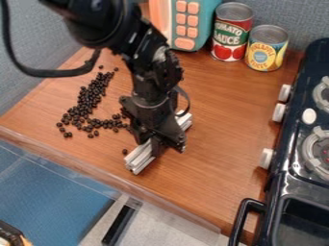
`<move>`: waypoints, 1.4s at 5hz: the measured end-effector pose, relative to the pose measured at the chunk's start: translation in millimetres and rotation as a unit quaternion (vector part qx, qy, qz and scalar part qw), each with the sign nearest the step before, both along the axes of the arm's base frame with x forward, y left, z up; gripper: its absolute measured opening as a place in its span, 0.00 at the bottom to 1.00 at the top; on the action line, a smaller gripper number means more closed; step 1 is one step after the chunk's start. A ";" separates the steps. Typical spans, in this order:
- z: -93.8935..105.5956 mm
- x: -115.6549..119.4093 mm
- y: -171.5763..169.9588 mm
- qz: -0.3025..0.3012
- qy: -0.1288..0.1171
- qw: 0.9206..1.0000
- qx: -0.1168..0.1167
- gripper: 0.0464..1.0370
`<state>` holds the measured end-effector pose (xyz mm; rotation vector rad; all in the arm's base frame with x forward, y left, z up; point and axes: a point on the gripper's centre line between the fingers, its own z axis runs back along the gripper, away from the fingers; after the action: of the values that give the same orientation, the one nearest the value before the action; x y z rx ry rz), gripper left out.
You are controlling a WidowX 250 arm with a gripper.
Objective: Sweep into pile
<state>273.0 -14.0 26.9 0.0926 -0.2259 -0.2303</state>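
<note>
The black stove (292, 188) stands nearest the camera, along the right edge of the table (218, 158), its handle (240, 218) jutting past the near edge. The gripper (162, 143) is over the middle of the near half, its fingers clamped on a pale bar (140, 159) that slants from near left to far right. The beans (90, 100) lie toward the left corner: a thick band beside the left edge, with a tail bending back to the gripper. A lone bean (124, 152) sits just beside the bar's near end. The step in hand looks to be gathering the tail into the band. For that, the bar's long side should lead, low and level enough that beans can't slip under, pushed slowly toward the left edge. Starting a touch nearer the camera would catch the lone bean too. Beans roll easily, so a quick push could scatter them round the bar's ends or over the near edge, and the stroke ought to stop well short of the left edge. Open wood to the right gives room to lift and line up again; the red can (232, 32), yellow can (266, 48) and teal toy (187, 24) stand at the far edge, well apart from that path.
</note>
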 end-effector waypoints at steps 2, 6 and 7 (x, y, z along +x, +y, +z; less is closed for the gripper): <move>-5.6 8.8 -4.6 0.006 -0.002 1.000 0.005 0.31; -8.2 17.4 40.3 0.022 -0.014 0.999 0.019 0.31; -9.2 20.6 58.0 0.035 -0.010 0.999 0.018 0.31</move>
<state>293.6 43.9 17.7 0.1381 -0.2376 -0.1645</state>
